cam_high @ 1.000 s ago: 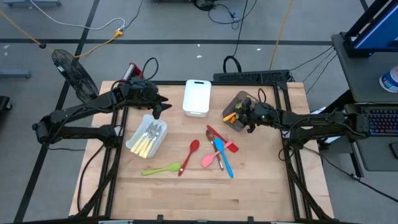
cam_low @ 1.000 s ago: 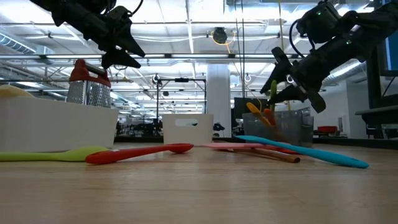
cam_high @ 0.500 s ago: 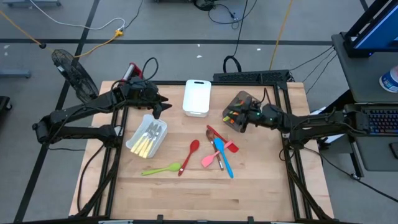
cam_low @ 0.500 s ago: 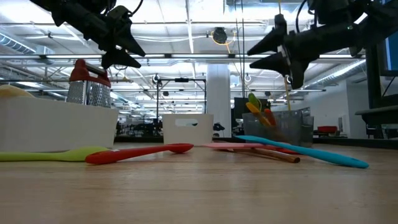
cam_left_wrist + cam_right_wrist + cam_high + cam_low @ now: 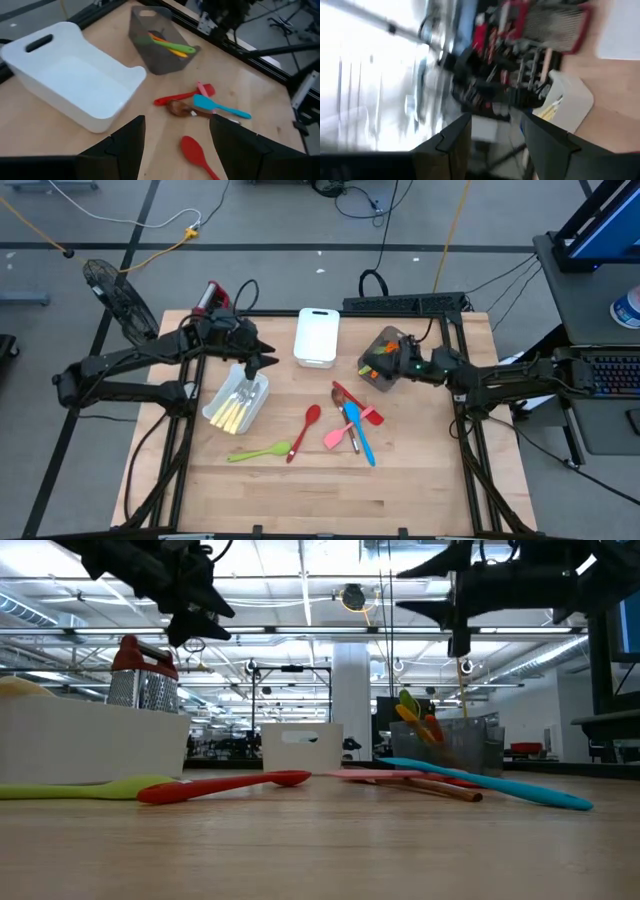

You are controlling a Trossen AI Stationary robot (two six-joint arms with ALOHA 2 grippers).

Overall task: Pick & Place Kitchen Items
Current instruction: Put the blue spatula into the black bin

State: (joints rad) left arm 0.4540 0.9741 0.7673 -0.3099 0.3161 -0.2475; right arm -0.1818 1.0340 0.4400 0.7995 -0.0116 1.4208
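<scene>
No readable text, label, brand, number or sign in any view. Bins, utensils, grater, arms: no legible marking visible. Background room fixtures in low view: nothing legible.
</scene>
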